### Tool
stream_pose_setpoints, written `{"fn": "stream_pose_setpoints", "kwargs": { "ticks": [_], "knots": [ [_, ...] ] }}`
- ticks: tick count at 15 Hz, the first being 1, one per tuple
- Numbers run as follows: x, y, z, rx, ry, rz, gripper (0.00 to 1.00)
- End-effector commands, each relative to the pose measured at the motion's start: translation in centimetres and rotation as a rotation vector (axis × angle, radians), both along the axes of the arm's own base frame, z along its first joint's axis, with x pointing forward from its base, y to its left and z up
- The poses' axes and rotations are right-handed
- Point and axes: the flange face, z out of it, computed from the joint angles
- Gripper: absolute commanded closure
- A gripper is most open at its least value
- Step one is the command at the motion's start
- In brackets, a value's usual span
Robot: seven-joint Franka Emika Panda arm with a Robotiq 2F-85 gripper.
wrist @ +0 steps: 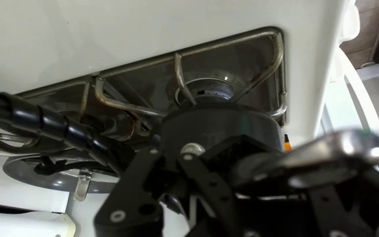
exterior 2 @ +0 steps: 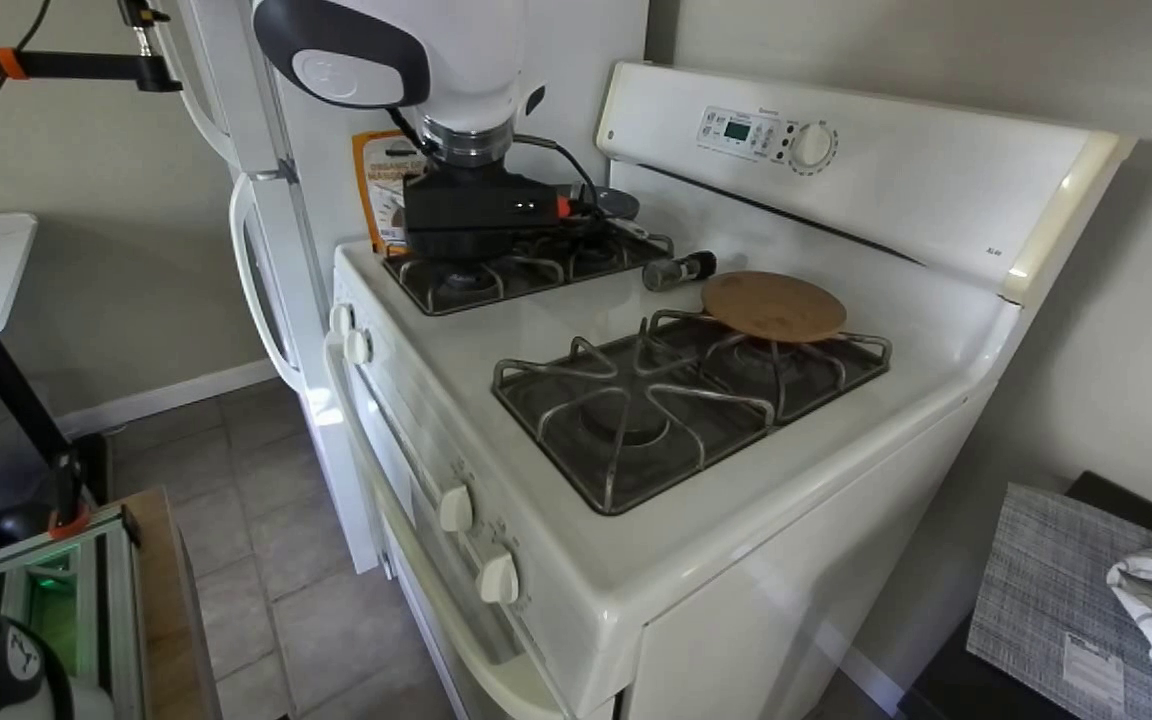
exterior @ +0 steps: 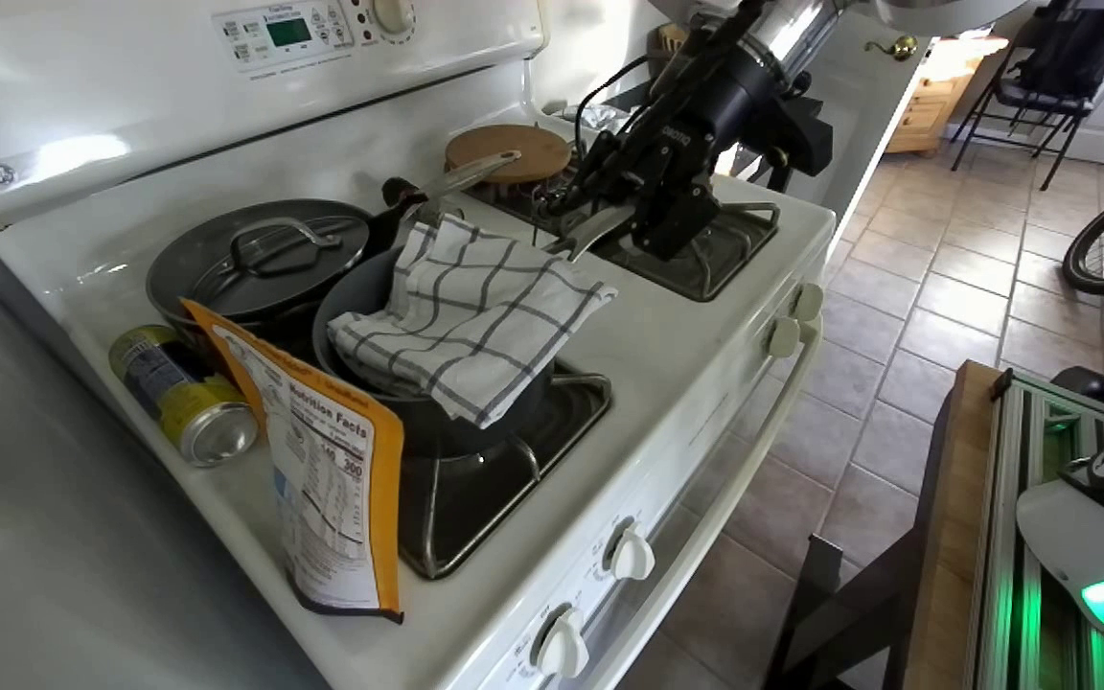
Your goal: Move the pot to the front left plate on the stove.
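The metal handle (wrist: 327,149) of the pot (wrist: 222,128) lies nearest in the wrist view, running by the jaws of the tool (exterior: 609,218); whether they grip it I cannot tell. The pot, with a checked cloth (exterior: 475,316) across its top, is over the front left plate (exterior: 490,508); the lidded frying pan (exterior: 269,268) is just beside, toward the back.

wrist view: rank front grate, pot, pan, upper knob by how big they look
Largest to smallest:
1. Front grate
2. Pot and pan: unsure, both are partly hidden
3. Upper knob
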Motion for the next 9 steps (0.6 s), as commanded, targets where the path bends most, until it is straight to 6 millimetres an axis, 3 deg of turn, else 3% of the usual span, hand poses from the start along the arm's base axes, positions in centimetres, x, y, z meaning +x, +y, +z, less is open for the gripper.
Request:
{"fn": "stream_pose_setpoints", "kwargs": {
  "ticks": [1, 6, 7, 9],
  "knots": [
    [1.00, 0.25, 1.38, 0.053, -0.014, 0.006, 1.00],
    [1.50, 0.58, 1.05, 0.047, 0.026, 0.014, 1.00],
    [1.57, 0.62, 0.99, 0.043, 0.034, 0.019, 0.74],
    [1.71, 0.66, 1.00, 0.039, 0.048, 0.020, 0.66]
  ]
}}
